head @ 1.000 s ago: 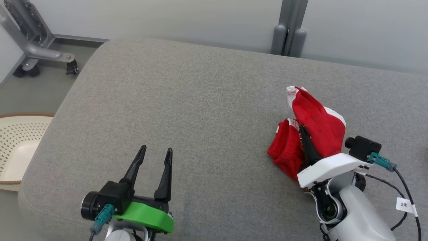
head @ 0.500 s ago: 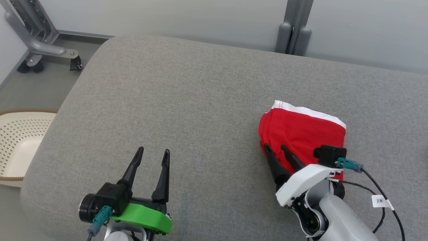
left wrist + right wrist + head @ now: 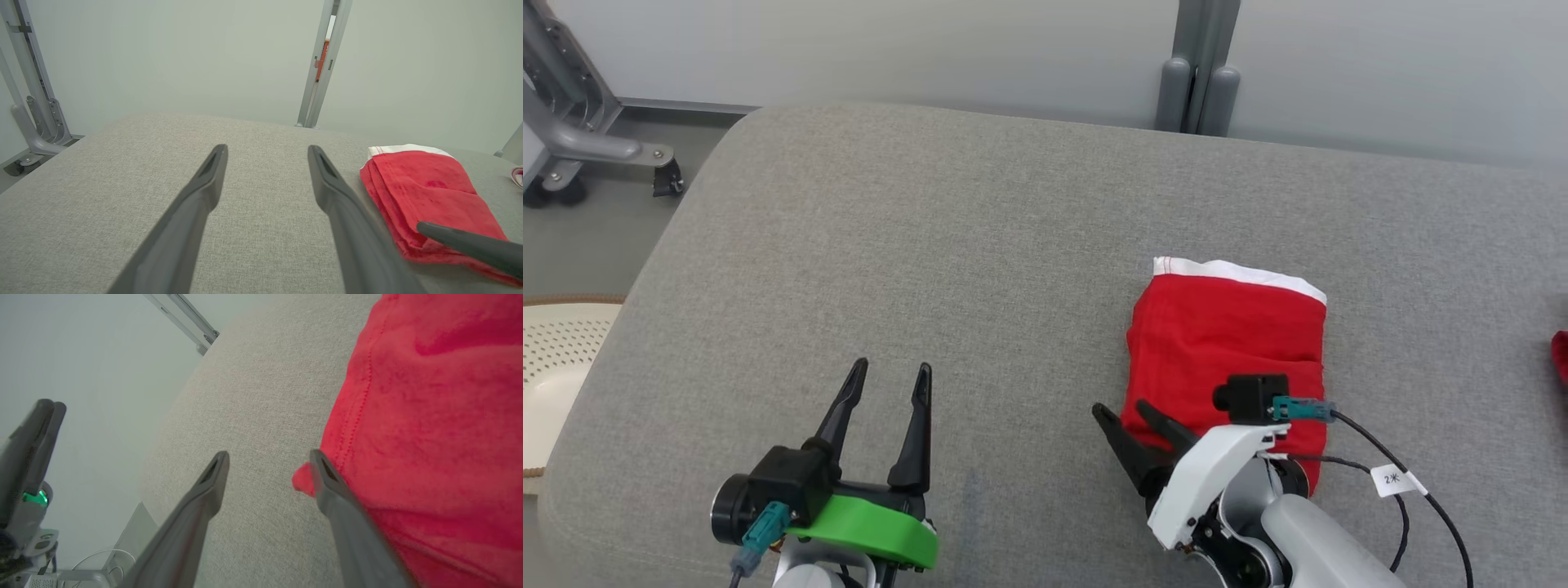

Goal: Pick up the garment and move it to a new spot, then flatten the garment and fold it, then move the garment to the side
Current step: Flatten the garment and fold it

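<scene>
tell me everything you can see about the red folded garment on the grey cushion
The red garment with a white band along its far edge looks like soft knit cloth. It lies folded into a flat, roughly rectangular stack, layered edges on its left side, on the right part of the grey fabric cushion. The open right gripper sits at its near left corner, not holding it; contact is unclear.

The long-fingered black left gripper [image 3: 891,367] sat on a bright green plastic bracket [image 3: 866,531] with a small teal plug [image 3: 768,527]. The dark-fingered right gripper [image 3: 1121,407] carried a smooth white shell [image 3: 1209,482], a boxy black camera block [image 3: 1250,396] and a thin black cable [image 3: 1357,431] bearing a white paper tag [image 3: 1396,480] marked "2米".
</scene>
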You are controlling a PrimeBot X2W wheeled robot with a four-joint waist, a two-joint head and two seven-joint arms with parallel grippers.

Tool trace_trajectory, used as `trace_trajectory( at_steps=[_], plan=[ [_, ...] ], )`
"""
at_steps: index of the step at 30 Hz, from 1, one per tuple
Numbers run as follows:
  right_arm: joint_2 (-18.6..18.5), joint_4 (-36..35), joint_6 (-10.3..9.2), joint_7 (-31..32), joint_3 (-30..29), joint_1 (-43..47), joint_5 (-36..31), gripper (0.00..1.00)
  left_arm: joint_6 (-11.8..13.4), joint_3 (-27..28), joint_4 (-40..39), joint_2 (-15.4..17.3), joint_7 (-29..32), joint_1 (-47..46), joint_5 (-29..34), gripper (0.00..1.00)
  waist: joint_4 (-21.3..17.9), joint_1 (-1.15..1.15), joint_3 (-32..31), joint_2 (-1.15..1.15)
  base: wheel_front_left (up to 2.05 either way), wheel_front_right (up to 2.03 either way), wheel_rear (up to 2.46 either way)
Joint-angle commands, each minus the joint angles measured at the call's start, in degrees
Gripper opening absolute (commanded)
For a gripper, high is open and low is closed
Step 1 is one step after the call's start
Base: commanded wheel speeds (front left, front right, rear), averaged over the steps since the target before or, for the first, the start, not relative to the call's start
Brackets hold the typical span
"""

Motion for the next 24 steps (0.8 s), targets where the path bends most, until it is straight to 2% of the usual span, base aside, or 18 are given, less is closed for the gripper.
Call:
trace_trajectory(
  at_steps=[1, 6, 13, 18, 24],
  plan=[
    [-1.0, -1.3, -0.01, 0.8, 1.0, 0.4, -0.3, 1.00, -0.1, 0.4, -0.4, 0.2, 0.0, 0.6, -0.5, 1.00, -1.1, 0.00, -0.4, 0.00, 0.00, 0.00, 0.00],
    [-5.6, -6.5, -0.02, -1.4, -0.2, 0.0, -4.9, 1.00, -0.1, 1.1, -1.7, 0.2, 0.0, 0.1, -0.9, 1.00, -3.2, 0.00, -0.8, 0.00, 0.00, 0.00, 0.00],
    [-8.8, -10.6, -0.02, -9.5, -10.7, 1.4, -18.2, 1.00, 0.8, 2.1, -5.8, 0.2, 0.0, -1.6, -1.8, 1.00, -6.3, 0.00, -0.5, 0.00, 0.00, 0.00, 0.00],
    [-7.5, -12.9, -0.02, -13.5, -17.8, 3.2, -29.7, 1.00, 1.6, 2.0, -8.3, 0.2, 0.0, -2.4, -2.0, 1.00, -8.5, 0.00, 0.1, 0.00, 0.00, 0.00, 0.00],
    [-4.3, -15.7, -0.04, -15.8, -23.6, 6.4, -36.8, 1.00, 2.1, 1.7, -9.0, 0.2, 0.0, -2.4, -0.1, 1.00, -10.9, 0.00, 0.8, 0.00, 0.00, 0.00, 0.00]
  ],
)
